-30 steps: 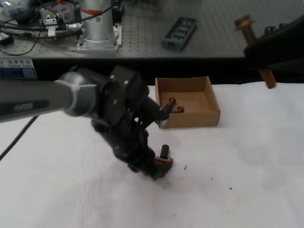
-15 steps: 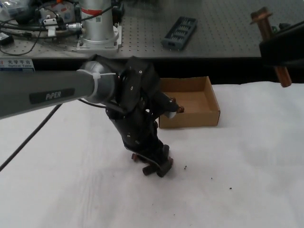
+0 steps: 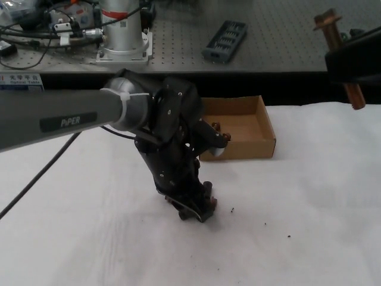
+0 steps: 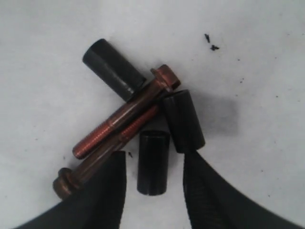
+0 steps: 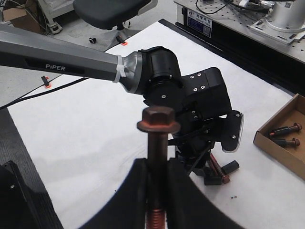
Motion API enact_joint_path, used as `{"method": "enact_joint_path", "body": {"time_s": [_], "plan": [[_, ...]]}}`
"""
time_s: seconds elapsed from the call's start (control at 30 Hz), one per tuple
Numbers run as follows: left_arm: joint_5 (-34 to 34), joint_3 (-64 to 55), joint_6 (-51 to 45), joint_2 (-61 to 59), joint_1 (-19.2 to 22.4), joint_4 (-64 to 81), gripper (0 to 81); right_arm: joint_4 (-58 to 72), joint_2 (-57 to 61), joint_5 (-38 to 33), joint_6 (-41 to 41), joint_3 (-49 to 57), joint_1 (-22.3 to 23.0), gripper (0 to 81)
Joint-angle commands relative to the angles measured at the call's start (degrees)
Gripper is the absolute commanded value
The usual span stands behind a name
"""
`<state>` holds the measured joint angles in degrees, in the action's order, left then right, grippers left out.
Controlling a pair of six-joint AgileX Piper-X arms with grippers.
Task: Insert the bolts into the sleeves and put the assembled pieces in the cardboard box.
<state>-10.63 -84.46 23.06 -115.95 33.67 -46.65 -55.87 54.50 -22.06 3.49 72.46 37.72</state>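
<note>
Lowering onto the loose pile over the past second, the left gripper (image 4: 155, 183) now straddles a black sleeve (image 4: 153, 160), fingers apart, beside two copper bolts (image 4: 121, 121). The right gripper (image 5: 155, 177) stays clamped on a third bolt (image 5: 158, 125), raised well apart from the cardboard box (image 3: 241, 150). A sleeve pick looks imminent.

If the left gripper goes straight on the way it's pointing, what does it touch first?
Probably the short black cylindrical sleeve lying between the open fingers of the left gripper, though depth is unclear.

Bolts (image 4: 119, 125) and sleeves (image 4: 153, 162) before cardboard box (image 3: 244, 150)
</note>
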Motion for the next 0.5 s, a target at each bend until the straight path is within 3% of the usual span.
{"method": "enact_joint_path", "body": {"time_s": [0.0,0.47], "plan": [[-0.80,-0.79,0.45,-0.14,1.33,-1.10,29.3,0.02,-0.47,-0.39,0.11,0.40,-0.21,4.3],[1.42,0.01,1.52,-3.41,1.75,-1.87,29.3,0.02,-0.47,-0.82,0.11,0.40,-0.21,4.3]]}}
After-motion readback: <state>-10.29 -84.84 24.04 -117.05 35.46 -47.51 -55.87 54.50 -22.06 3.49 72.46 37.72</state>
